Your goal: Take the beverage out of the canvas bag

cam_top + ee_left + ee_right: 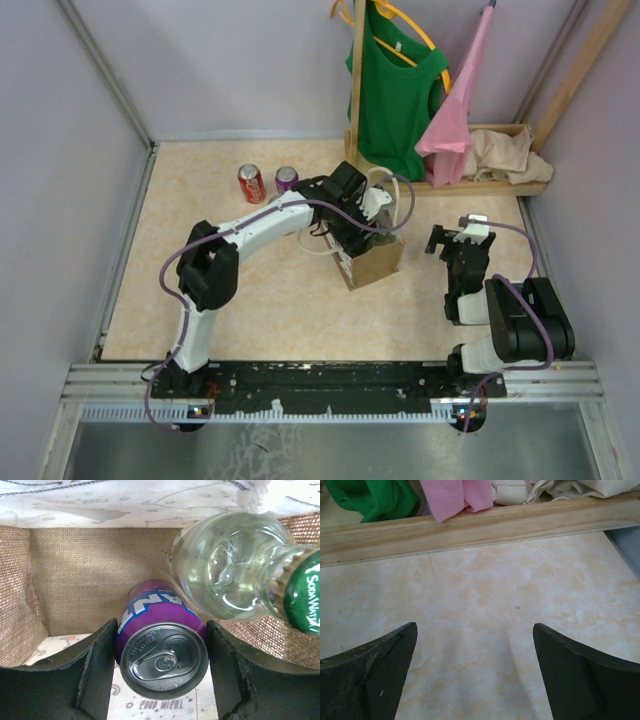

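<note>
Left tool (162, 630) flanks the purple can (165, 662) in the canvas bag (90, 575), grip unclear, right tool (475, 626) gaping empty over marbled tabletop (485, 580).

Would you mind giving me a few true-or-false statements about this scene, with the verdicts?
1. The left gripper is inside the bag, its fingers either side of a purple can. True.
2. The bottle in the bag has a red cap. False: the cap is green.
3. Outside the bag, a red can and a second purple can stand on the table. True.
4. The right gripper holds a can. False: it is open and empty above the table.
</note>
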Controlling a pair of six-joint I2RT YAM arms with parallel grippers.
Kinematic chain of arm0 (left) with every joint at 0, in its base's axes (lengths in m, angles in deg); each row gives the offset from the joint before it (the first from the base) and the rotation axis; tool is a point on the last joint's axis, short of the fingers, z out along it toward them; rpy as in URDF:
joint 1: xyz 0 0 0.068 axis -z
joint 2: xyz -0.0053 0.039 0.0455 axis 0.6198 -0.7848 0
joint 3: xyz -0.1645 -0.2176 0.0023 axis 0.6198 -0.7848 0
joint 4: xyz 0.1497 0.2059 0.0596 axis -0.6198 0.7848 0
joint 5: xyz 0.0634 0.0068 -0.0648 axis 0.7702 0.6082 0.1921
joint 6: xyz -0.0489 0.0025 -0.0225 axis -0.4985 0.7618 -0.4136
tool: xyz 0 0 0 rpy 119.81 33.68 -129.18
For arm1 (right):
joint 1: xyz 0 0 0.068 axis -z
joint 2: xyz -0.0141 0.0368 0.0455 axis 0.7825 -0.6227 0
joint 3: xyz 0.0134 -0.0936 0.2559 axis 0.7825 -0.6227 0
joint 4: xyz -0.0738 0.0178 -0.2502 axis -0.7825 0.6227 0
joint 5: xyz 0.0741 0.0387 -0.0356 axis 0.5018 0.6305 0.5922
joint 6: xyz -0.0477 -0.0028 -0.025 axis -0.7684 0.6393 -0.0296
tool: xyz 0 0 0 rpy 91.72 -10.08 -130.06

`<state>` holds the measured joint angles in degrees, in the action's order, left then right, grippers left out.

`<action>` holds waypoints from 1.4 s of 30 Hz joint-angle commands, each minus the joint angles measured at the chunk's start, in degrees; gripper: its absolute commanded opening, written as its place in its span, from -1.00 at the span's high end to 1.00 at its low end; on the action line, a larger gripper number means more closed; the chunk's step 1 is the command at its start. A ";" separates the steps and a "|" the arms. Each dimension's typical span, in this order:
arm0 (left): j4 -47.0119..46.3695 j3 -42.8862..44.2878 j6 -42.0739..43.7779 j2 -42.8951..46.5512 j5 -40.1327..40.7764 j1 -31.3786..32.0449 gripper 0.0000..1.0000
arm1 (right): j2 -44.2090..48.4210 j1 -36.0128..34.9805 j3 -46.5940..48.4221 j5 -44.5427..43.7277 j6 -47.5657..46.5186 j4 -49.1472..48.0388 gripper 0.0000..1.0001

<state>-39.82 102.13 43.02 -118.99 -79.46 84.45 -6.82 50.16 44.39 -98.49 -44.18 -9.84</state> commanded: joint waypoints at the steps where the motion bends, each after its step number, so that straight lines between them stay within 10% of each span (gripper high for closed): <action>1: 2.95 3.89 0.79 -0.46 3.60 -0.54 1.00 | -0.03 0.09 1.18 -0.03 0.48 -2.50 -0.98; 42: 11.29 25.64 -1.09 8.69 -0.14 -9.56 1.00 | -0.02 0.10 1.18 -0.02 0.40 -2.50 -0.98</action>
<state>-24.89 125.45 43.00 -117.79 -77.58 77.52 -6.82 50.16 44.39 -98.49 -44.18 -9.84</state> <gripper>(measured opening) 0.705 0.990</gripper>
